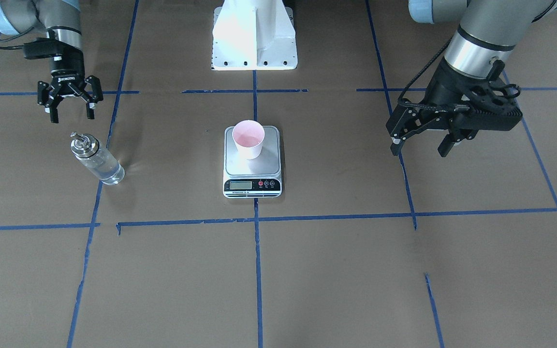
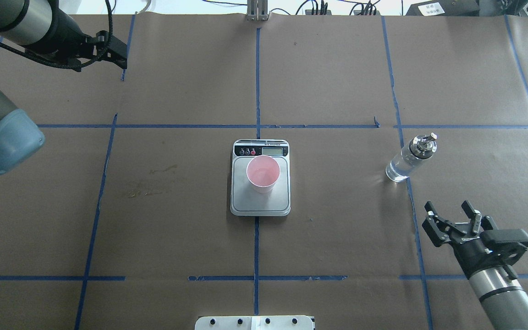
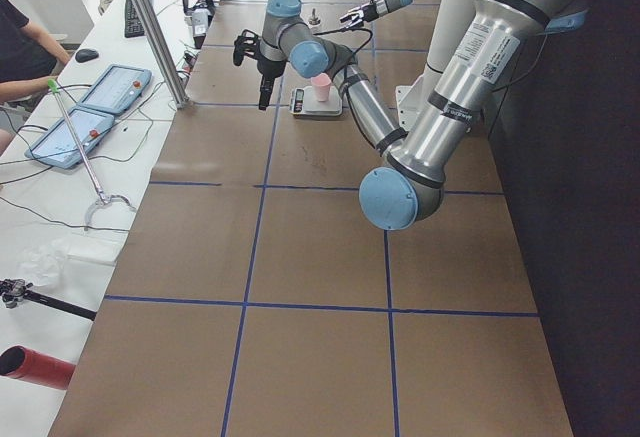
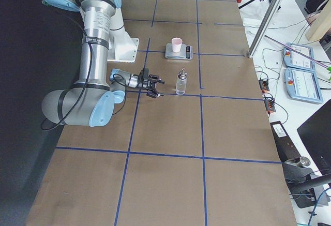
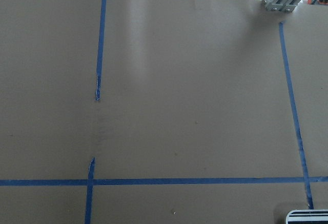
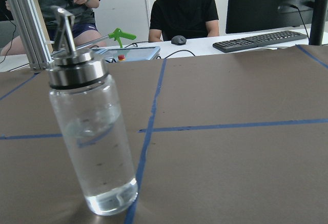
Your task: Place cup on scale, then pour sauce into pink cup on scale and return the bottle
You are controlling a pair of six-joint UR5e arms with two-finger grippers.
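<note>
At the far left of the table [image 2: 177,82], the left gripper [image 1: 419,145] hangs above bare paper with its fingers spread and nothing between them. Its wrist camera sees mostly paper, tape and a corner of the scale.

In the middle lies the scale [image 2: 260,201], its display strip on the side away from the robot. The cup [image 2: 263,174] stands upright on the steel platform, toward the display end.

Well to the right of the scale, the bottle [image 2: 408,160] stands upright on a blue tape line, with the clear sauce [image 6: 100,167] filling the lower part of the glass. Just nearer the robot than the bottle, the right gripper [image 2: 449,208] is held low with its fingers apart, holding nothing and pointed at the bottle. The bottle stands in plain sight in that arm's wrist view.

Brown paper covers the table, marked into squares with blue tape [image 2: 257,82]. The white robot pedestal [image 1: 254,34] stands at the middle of the near edge. Beyond the far edge is a white desk with a keyboard [image 6: 261,39], a mouse [image 6: 178,40], tablets [image 3: 115,87], an aluminium post [image 6: 23,21] and seated people [image 6: 187,8].
</note>
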